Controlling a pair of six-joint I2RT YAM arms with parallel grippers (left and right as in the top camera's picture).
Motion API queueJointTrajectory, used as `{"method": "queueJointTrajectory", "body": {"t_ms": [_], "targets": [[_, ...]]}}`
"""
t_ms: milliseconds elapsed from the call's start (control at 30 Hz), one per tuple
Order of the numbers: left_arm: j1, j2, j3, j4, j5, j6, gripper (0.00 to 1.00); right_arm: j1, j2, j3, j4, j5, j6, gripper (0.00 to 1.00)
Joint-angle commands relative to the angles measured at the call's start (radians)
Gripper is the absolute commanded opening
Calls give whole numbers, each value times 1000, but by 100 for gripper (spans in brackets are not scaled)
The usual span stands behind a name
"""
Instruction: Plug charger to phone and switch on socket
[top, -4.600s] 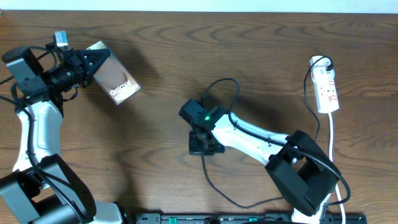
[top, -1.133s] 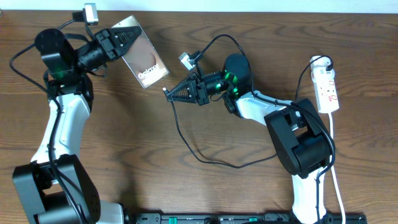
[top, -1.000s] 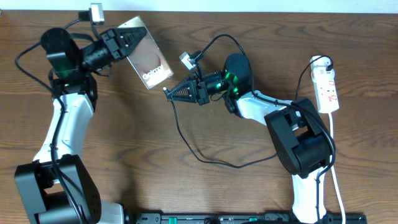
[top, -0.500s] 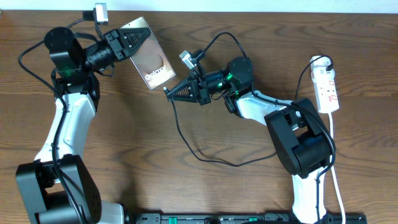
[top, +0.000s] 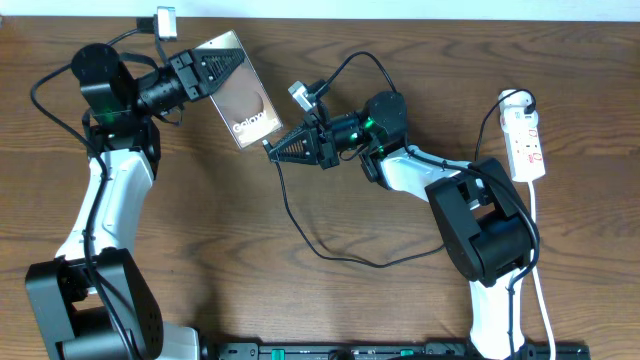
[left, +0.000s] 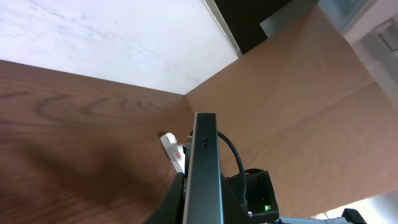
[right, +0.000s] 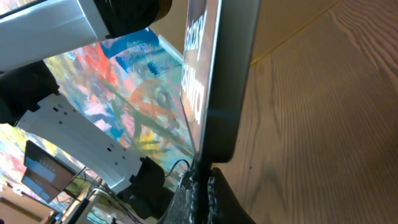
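Phone (top: 243, 92) — dark, flat, raised off the table (top: 200, 250) and tilted, its brownish screen facing the overhead camera with only part of the white lettering readable. Left gripper (top: 220, 63): fingers clamped on the phone's upper-left short end. In the left wrist view the phone (left: 204, 168) shows only as a thin edge running up the frame, and the fingers holding it are almost wholly cut off at the bottom. Right gripper (top: 272, 150): pressed together on the free end of the charger (top: 285, 200), tips aimed at the phone's lower-right short end and just beside it. Connector tip just visible past the fingertips in the overhead view. In the right wrist view the gripper (right: 202, 180) sits directly under the phone (right: 217, 68), whose end fills the upper frame, blurred, so whether the connector is seated in the port or merely against it cannot be told. Charger cable: thin, black, hanging from the right gripper and looping across the table toward the base of the right arm, where it passes out of sight. Socket (top: 526, 138) — white strip with red marks, flat at the far right of the table, well apart from both grippers, with a black plug (top: 525, 100) at its top and a white cord (top: 537, 225) trailing down. Switch position too small to read.
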Motion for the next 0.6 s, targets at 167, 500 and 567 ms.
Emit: {"method": "queueJointTrajectory", "body": {"t_ms": [167,500,567], "targets": [[2,4,4,12,31,29,8,-6,-7,8,5,-3,11,1],[-4,4,4,11,18,45,7,-6,-7,8,6,-4,11,1],[-7,5,3,11,10,45,8,-6,-7,8,6,-4,11,1]]}}
